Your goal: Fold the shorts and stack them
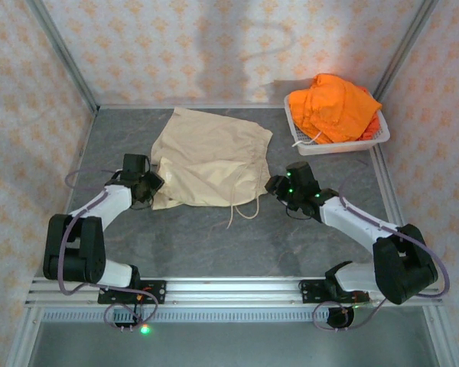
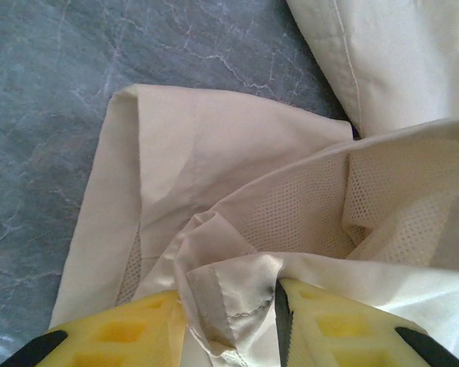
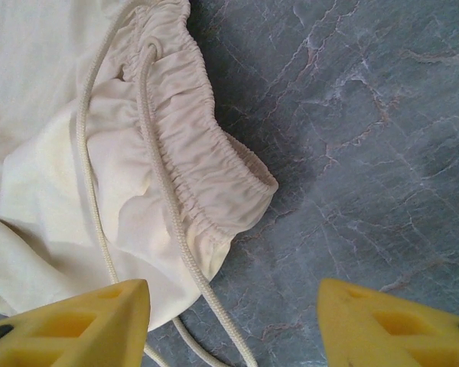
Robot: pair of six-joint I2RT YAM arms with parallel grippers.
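Observation:
The pale beige shorts (image 1: 210, 157) lie spread flat on the grey table, waistband to the right. My left gripper (image 1: 154, 183) is at their near left corner. In the left wrist view the yellow fingers (image 2: 122, 332) of the left gripper (image 2: 228, 297) are closing on a bunched fold of the beige hem (image 2: 237, 287), with mesh lining (image 2: 306, 214) showing behind. My right gripper (image 1: 275, 185) stands open beside the waistband's near corner (image 3: 206, 153). The drawstring (image 3: 164, 202) runs between the wide-apart tips of the right gripper (image 3: 233, 287). Bright orange shorts (image 1: 336, 107) are heaped in the basket.
The white mesh basket (image 1: 344, 145) stands at the back right against the wall. Bare grey table (image 1: 237, 245) stretches between the beige shorts and the arm bases. Patterned walls close in the left, back and right sides.

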